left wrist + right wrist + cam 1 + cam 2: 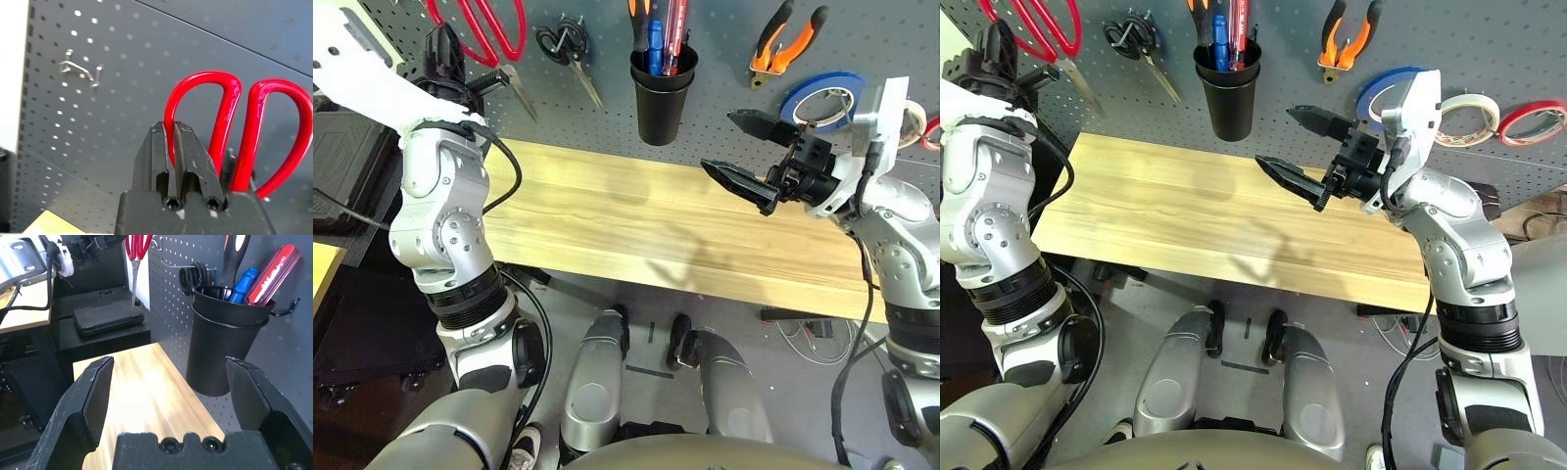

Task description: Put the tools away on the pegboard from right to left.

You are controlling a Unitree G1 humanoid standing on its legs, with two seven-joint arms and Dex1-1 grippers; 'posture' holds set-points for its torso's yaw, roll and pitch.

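Red-handled scissors [234, 132] are being pinched at one handle loop by the closed left gripper [173, 147], near the pegboard [146, 73] hook [80, 71]; likely light, rigid, slippery. Right gripper [744, 157] is being held wide, empty.

The scissors [234, 132] had red handles; the pegboard [146, 63] was dark grey, dotted with holes; the counter [636, 215] was pale wood.

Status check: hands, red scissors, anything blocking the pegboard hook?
Left hand shut on red-handled scissors, up at pegboard. Right hand open, empty. Wire hook free, nothing in the way.
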